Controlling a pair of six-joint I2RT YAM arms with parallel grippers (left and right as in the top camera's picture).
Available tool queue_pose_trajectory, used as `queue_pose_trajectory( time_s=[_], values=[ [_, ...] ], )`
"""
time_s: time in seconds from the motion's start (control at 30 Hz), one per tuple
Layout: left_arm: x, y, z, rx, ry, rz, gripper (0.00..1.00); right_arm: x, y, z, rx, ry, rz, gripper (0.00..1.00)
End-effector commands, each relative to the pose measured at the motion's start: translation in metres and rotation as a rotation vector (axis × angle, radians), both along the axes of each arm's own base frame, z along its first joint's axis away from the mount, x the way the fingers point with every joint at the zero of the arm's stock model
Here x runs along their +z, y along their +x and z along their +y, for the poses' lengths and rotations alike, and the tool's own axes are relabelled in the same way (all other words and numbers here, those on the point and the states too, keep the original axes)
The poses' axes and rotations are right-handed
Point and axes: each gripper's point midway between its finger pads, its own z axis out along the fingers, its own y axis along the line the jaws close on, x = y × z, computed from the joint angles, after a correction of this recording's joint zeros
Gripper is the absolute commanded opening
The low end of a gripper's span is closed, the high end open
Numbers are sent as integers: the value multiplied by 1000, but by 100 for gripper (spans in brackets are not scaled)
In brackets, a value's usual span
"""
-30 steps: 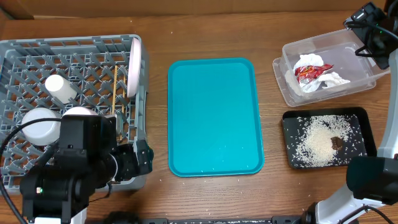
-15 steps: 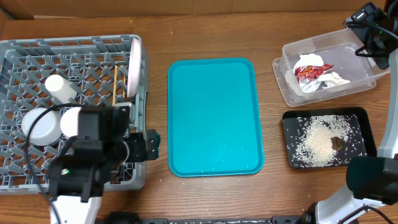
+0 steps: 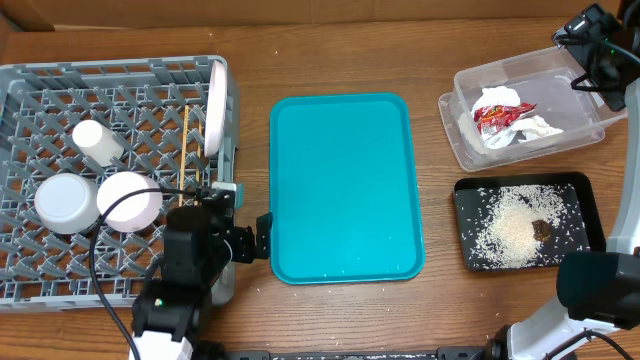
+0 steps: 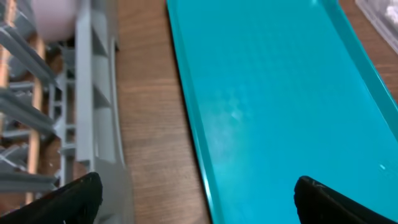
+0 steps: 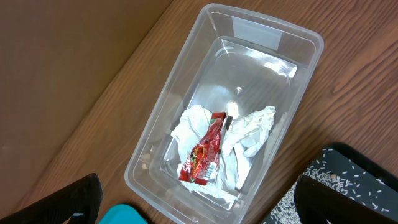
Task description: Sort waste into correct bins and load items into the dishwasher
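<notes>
Overhead only: rack point(image 3: 100, 80) left of teal tray point(image 3: 345, 190) holds plate point(image 3: 216, 108) on edge, cup point(image 3: 97, 143), 2 bowls point(image 3: 65, 203) point(image 3: 129, 199), chopsticks point(image 3: 189, 135). Left arm hides the rack corner nearest the tray. Left gripper point(image 4: 199, 199) spread wide, empty, over the tray's left rim. Right of tray: tub point(image 5: 155, 149) with wrapper point(image 5: 205, 152) on tissue point(image 5: 249, 134); black tray point(image 3: 590, 210) with rice point(image 3: 510, 235), lump point(image 3: 541, 229). Right gripper point(image 5: 199, 193) spread, empty, above the tub.

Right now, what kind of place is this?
Likely a robot practice table for mealtime cleanup, not a real kitchen: a grey dish rack holds bowls, a clear tub holds rubbish.
</notes>
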Motion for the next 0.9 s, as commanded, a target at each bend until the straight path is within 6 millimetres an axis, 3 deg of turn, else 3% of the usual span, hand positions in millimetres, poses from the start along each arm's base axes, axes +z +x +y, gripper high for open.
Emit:
queue_pose_trajectory(
  time_s=[0.0,0.43,0.67,0.87],
  values=[
    [-10,0,9,23,48,-43,100,4,0,1,3,-6,-11,100],
    [-8,-13,11,29,16,-257,100,4,0,1,3,-6,-11,100],
    [-5,-10,11,40,-10,-450,100,4,0,1,3,-6,-11,100],
    [5,-11,13,49,-16,-509,100,4,0,1,3,-6,-11,100]
  ],
)
